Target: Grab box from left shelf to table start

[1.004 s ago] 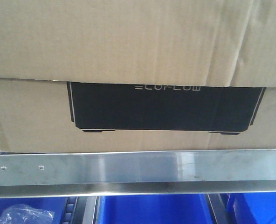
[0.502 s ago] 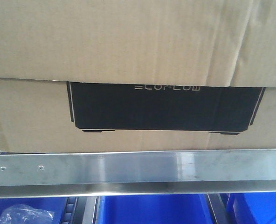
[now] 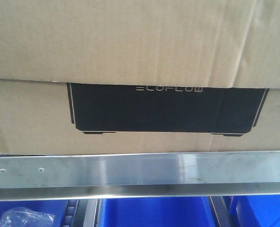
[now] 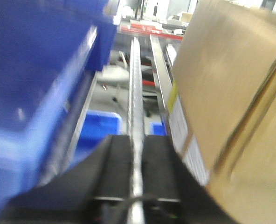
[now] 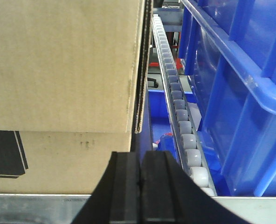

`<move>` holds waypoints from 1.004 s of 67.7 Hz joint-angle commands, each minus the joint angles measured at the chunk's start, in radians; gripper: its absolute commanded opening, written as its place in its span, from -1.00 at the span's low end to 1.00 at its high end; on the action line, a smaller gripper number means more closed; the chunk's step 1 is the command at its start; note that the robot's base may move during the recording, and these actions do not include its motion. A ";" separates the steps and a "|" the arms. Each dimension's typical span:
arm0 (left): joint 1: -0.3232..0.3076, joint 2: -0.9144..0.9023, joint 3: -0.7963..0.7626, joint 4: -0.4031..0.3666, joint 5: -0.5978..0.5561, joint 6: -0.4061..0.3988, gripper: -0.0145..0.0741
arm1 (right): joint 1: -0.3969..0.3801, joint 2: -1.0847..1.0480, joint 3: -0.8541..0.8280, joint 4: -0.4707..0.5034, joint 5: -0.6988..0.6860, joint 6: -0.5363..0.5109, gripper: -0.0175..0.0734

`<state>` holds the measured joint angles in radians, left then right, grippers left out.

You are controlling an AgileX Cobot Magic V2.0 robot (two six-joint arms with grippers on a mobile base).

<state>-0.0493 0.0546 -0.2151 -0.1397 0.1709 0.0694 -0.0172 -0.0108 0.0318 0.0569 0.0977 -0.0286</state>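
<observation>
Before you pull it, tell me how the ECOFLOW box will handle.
The box fills the front view, so it is probably bulky and awkward for one arm. Its corrugated walls look stiff, though smooth cardboard may slip under side pressure. Its base sits behind the shelf rail, so dragging it out could catch.

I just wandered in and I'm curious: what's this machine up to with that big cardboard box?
A two-armed robot is set to take the cardboard box off the metal shelf. The box rests there, not yet gripped. The left gripper and right gripper sit at its two sides, between it and blue bins. The right one is shut on nothing.
</observation>
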 commanded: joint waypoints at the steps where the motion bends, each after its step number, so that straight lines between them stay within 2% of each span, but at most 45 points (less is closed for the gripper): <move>1: -0.006 0.063 -0.135 0.035 -0.033 0.001 -0.05 | -0.007 -0.009 0.002 0.002 -0.089 -0.006 -0.49; 3: -0.006 0.082 -0.169 0.035 -0.016 0.001 0.07 | -0.007 -0.009 0.002 0.002 -0.089 -0.006 -0.49; 7: -0.006 0.129 -0.251 0.033 0.054 0.001 0.17 | -0.007 -0.009 0.002 0.002 -0.089 -0.006 -0.49; 17: -0.006 0.280 -0.487 0.017 0.355 0.001 0.19 | -0.007 -0.009 0.002 0.002 -0.089 -0.006 -0.49; 21: -0.006 0.358 -0.593 -0.011 0.471 0.006 0.19 | -0.007 -0.009 0.002 0.002 -0.089 -0.006 -0.49; 26: -0.006 0.451 -0.710 -0.103 0.557 0.083 0.19 | -0.007 -0.009 0.002 0.002 -0.089 -0.006 -0.49; 30: -0.006 0.516 -0.782 -0.234 0.614 0.180 0.19 | -0.007 -0.009 0.002 0.002 -0.089 -0.006 -0.49; 37: -0.019 0.628 -0.872 -0.418 0.635 0.262 0.19 | -0.007 -0.009 0.002 0.002 -0.089 -0.006 -0.49; 40: -0.030 0.678 -0.901 -0.439 0.635 0.278 0.19 | -0.007 -0.009 0.002 0.002 -0.089 -0.006 -0.49; 50: -0.076 0.835 -0.966 -0.450 0.645 0.284 0.19 | -0.007 -0.009 0.002 0.002 -0.089 -0.006 -0.49; 57: -0.151 0.935 -1.010 -0.446 0.648 0.284 0.19 | -0.007 -0.009 0.002 0.002 -0.089 -0.006 -0.49; 62: -0.210 0.996 -1.044 -0.412 0.621 0.284 0.19 | -0.007 -0.009 0.002 0.002 -0.089 -0.006 -0.49; 68: -0.249 1.064 -1.080 -0.360 0.600 0.262 0.18 | -0.007 -0.009 0.002 0.002 -0.089 -0.006 -0.49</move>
<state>-0.2644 1.0846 -1.2335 -0.5026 0.8559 0.3470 -0.0172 -0.0108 0.0318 0.0569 0.0977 -0.0286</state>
